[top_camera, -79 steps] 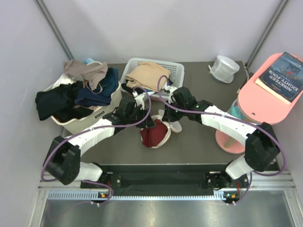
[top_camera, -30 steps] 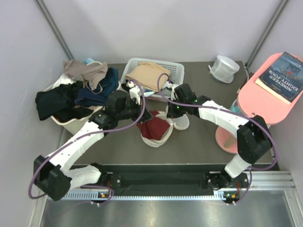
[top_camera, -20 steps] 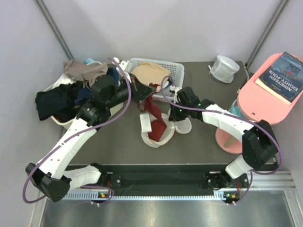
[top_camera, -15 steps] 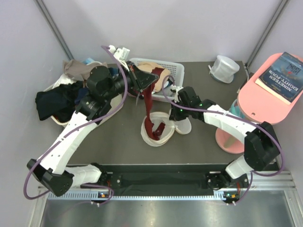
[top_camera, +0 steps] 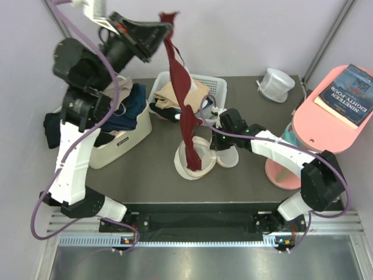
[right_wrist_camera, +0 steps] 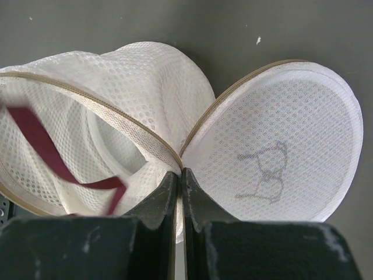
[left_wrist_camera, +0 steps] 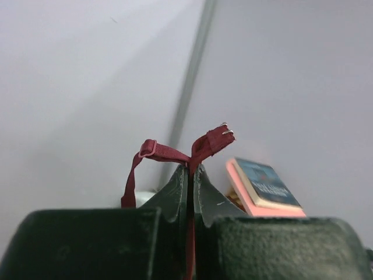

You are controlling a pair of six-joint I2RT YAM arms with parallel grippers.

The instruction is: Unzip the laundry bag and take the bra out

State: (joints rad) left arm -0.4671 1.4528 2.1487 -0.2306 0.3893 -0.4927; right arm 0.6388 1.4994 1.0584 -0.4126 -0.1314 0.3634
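Shows laundry bag (top_camera: 183, 170) unzipped, rim clamped in right tool (top_camera: 217, 142); bra (top_camera: 185, 111) clamped in raised left tool (top_camera: 165, 26), lower end not yet out of bag.

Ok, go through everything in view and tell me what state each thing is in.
laundry bag: unzipped, lid flopped open.
bra: hanging stretched, top strap lifted high, bottom end in the laundry bag.
left gripper: shut on the bra strap.
right gripper: shut on the laundry bag's seam between its two halves.
book: closed, lying flat.
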